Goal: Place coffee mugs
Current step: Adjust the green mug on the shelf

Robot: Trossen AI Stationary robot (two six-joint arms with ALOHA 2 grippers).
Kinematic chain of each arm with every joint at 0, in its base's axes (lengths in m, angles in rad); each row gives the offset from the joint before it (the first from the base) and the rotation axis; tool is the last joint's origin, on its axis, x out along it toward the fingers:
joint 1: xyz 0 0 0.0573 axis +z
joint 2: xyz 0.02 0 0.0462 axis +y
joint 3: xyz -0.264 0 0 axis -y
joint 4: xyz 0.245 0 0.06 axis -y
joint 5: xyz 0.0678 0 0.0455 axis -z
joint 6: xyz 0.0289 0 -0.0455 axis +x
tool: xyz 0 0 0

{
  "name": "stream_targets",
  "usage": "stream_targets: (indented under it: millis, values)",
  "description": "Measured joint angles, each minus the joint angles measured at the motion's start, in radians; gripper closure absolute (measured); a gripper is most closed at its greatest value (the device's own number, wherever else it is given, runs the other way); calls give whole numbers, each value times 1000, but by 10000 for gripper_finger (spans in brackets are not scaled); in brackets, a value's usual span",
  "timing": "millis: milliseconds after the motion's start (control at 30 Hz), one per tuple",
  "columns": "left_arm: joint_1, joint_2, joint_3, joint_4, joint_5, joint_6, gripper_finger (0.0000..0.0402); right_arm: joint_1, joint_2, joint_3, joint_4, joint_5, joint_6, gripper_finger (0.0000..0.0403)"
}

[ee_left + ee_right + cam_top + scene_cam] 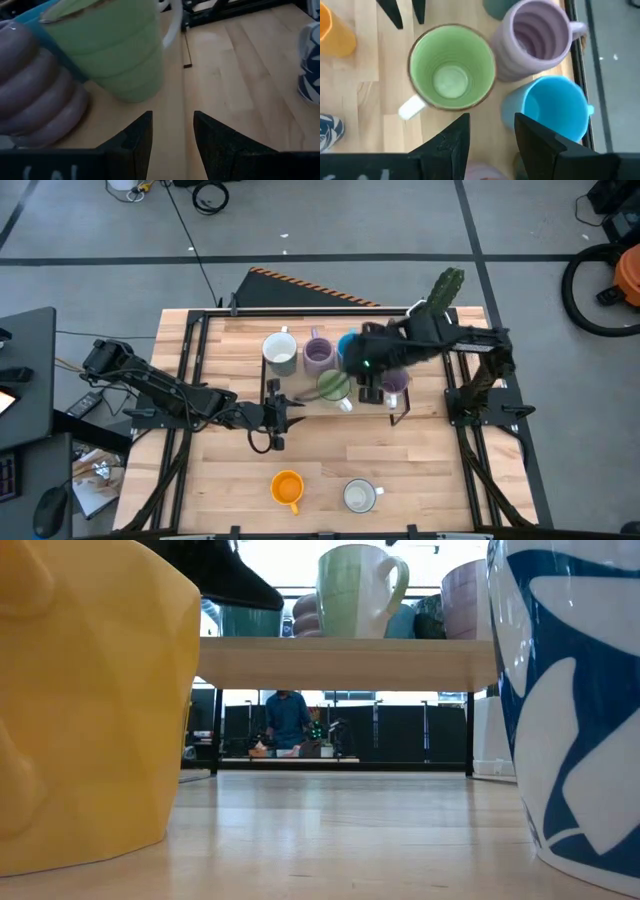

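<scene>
High view: a cluster of mugs is seen on the raised shelf point(225, 320) at the far side of the surface point(400, 470): a white mug point(280, 352), a lavender mug point(319, 355), a blue mug point(348, 346) partly under the right arm, a green mug point(334, 385) in front of them, and a second lavender mug point(396, 384) below the right pincer point(385, 392). An orange mug point(287, 486) and a patterned white mug point(360, 496) are left near the front edge, well apart from the cluster.

From the right wrist view, the right pincer's fingers are seen apart with nothing between them, hung above the green mug, with the lavender and blue mugs just beside it. A mug appears to have just been set down, so the step in hand is judged to be release and withdrawal.

The left pincer point(283, 412) is held at about shelf height, to the left of the green mug, its fingers parted and empty, as the left wrist view shows.

Two mugs at the front are not yet placed. The next move is judged to call for the right arm to be lifted straight up clear of the rims, then a front mug to be fetched, likely the orange one, gripped by its wall
</scene>
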Motion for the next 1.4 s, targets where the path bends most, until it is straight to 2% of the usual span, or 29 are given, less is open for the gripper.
stream_targets:
  millis: [133,300,433,567,733,900,1067,1267,1400]
  values:
    - [5,-5,0,23,1,27,253,84,-104,-170,140,66,42,242]
    - [27,1,0,72,7,57,253,168,-248,-479,419,99,4,242]
    - [42,1,0,88,9,77,253,233,-354,-714,644,187,-56,242]
    - [54,1,0,120,11,101,253,272,-427,-855,779,230,-113,242]
    - [54,1,0,123,13,94,253,289,-469,-901,819,237,-108,242]
    - [79,1,0,141,14,51,253,299,-417,-895,825,240,-128,243]
    - [87,2,0,134,12,29,253,299,-358,-833,784,241,-216,243]
    - [99,70,1,146,11,-34,253,298,-348,-807,747,242,-246,243]
    - [99,122,0,177,-35,-27,253,299,-346,-807,691,216,-250,243]
